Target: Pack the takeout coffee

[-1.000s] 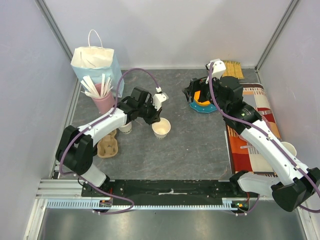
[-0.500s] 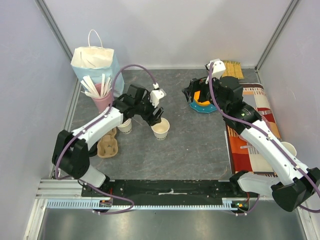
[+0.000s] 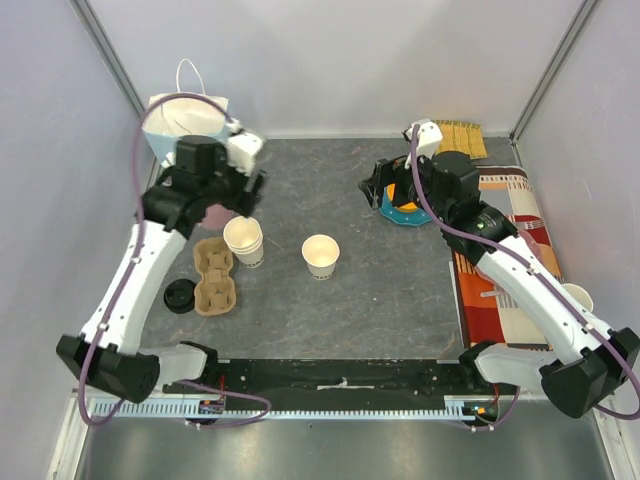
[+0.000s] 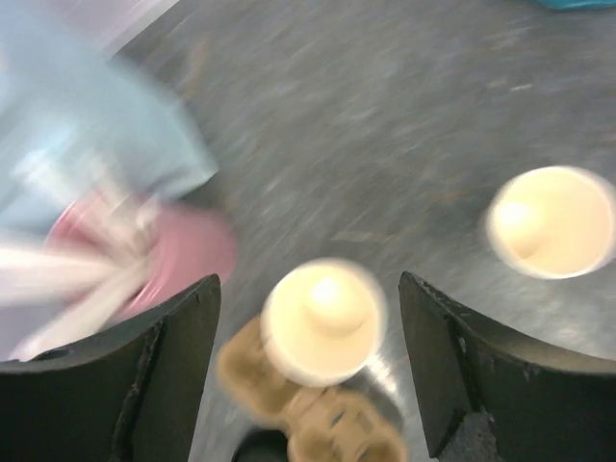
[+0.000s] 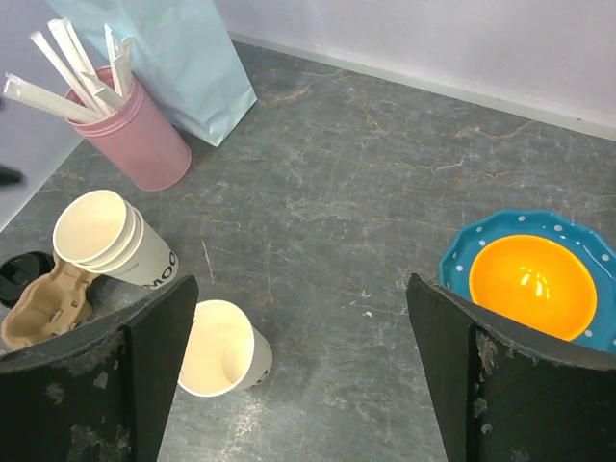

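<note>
A lidless white coffee cup (image 3: 321, 255) is standing alone right of the cardboard carrier (image 3: 213, 275), likely awaiting the black lid (image 3: 180, 295) lying at the carrier's left. The left hand (image 4: 308, 289) is sweeping, fingers apart and empty, over stacked cups (image 3: 244, 240) touching the carrier; the right hand (image 5: 300, 284) is gaping far right. A scuffed grey bench (image 3: 380, 290) and pale walls are framing them.

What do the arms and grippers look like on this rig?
The left arm and right arm have white shells with black joints. A purple cable runs along each, and a white module sits at each wrist. The left gripper and right gripper each have two broad black fingers, scuffed pale at the edges.
</note>
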Robot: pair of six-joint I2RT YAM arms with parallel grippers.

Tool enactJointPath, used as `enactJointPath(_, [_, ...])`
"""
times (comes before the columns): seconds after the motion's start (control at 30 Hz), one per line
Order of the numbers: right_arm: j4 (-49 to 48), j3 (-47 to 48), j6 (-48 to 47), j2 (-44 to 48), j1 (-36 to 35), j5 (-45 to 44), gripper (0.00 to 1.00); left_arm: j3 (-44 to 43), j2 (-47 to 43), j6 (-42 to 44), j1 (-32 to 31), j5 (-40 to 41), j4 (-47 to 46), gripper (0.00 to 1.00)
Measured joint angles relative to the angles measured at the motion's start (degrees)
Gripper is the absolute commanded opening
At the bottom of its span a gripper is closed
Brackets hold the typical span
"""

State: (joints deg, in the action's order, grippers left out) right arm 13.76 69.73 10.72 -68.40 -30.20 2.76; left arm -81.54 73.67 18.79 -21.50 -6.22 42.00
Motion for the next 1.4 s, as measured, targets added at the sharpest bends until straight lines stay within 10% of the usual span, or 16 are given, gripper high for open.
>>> enactJointPath(0.33, [0.1,0.0,0.3,-3.8,0.0,3.3,0.98,11.1,-12.8,0.2,27.5,3.7,10.0,0.59])
enactJointPath(0.63, [1.2,2.4,0.9,-6.3,0.0,5.3,0.98,29.6,-4.8,3.8,46.9,3.9,9.3,0.48])
enactJointPath(1.4, [1.6,4.3,2.8,-10.4,0.0,6.2,0.97,36.2,3.7,4.6,51.8,1.5,-3.6,0.29])
